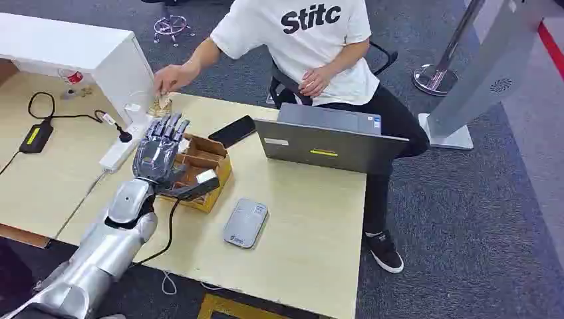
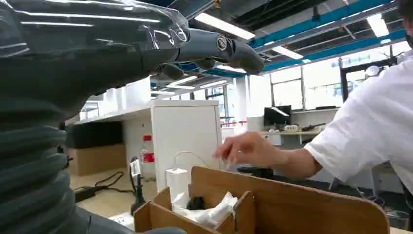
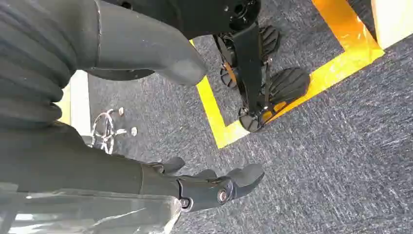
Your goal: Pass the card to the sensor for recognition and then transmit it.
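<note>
My left hand [image 1: 158, 149] hovers flat over a small wooden box [image 1: 211, 158] on the table, fingers stretched out and apart, holding nothing. In the left wrist view its fingers [image 2: 214, 48] reach out above the wooden box [image 2: 272, 204], which holds crumpled white wrapping. The black camera with a white tip on my left wrist is above the box's near edge, right by my thumb, its cable trailing off the table. A flat grey reader [image 1: 245, 222] lies in front of the box. A beige card can be made out in the small wooden stand at the person's fingers. My right hand [image 3: 209, 187] hangs over the carpet, holding nothing, fingers loosely extended.
A person in a white shirt sits behind the table, one hand [image 1: 171, 76] reaching to a small wooden stand [image 1: 159, 105] just beyond my fingers. A grey laptop [image 1: 329, 143], a black phone [image 1: 233, 131], a power strip [image 1: 120, 151] and a white cabinet [image 1: 100, 56] are around.
</note>
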`<state>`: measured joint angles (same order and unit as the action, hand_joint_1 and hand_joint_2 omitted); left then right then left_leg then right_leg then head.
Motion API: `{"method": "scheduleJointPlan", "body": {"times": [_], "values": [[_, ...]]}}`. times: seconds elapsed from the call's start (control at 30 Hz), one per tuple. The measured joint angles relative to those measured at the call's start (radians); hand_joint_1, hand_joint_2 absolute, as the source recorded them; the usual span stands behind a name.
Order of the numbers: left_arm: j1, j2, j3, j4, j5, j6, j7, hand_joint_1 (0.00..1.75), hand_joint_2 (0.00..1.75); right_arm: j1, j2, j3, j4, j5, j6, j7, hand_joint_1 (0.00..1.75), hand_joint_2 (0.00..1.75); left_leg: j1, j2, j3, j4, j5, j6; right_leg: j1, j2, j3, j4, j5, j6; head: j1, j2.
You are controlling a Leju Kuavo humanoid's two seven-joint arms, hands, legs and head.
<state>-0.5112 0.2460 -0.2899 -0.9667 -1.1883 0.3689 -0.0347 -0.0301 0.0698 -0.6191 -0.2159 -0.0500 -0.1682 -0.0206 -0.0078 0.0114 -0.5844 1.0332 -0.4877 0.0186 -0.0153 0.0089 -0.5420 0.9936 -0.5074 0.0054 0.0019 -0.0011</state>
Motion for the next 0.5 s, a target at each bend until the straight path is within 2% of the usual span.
{"method": "scheduleJointPlan", "body": {"times": [0.1, 0.27, 0.47, 0.5], "values": [[0.001, 0.008, -0.003, 0.0, 0.002, 0.025, -0.001, 0.0, 1.75, 0.0, 0.002, 0.0, 0.001, 0.003, -0.005, 0.002, 0.0, 1.75, 0.0, 0.0, 0.0, 0.0, 0.0, 0.0, 0.0, 0.0, 0.0, 0.0, 0.0, 0.0, 0.0, 0.0], [0.015, 0.015, -0.003, -0.016, 0.016, 0.105, -0.011, 0.0, 1.75, 0.0, 0.003, 0.0, 0.003, 0.013, -0.008, 0.005, 0.0, 1.75, 0.0, 0.0, 0.0, 0.0, 0.0, 0.0, 0.0, 0.0, 0.0, 0.0, 0.0, 0.0, 0.0, 0.0], [0.029, 0.016, 0.002, -0.055, 0.018, 0.138, -0.022, 0.0, 1.75, -0.001, 0.008, -0.004, 0.004, 0.023, -0.011, 0.008, 0.0, 1.75, 0.0, 0.0, 0.0, 0.0, 0.0, 0.0, 0.0, 0.0, 0.0, 0.0, 0.0, 0.0, 0.0, 0.0], [0.03, 0.016, 0.005, -0.062, 0.018, 0.138, -0.022, 0.09, 1.75, -0.001, 0.01, -0.005, 0.004, 0.024, -0.013, 0.009, 0.0, 1.75, 0.0, 0.0, 0.0, 0.0, 0.0, 0.0, 0.0, 0.0, 0.0, 0.0, 0.0, 0.0, 0.0, 0.0]]}}
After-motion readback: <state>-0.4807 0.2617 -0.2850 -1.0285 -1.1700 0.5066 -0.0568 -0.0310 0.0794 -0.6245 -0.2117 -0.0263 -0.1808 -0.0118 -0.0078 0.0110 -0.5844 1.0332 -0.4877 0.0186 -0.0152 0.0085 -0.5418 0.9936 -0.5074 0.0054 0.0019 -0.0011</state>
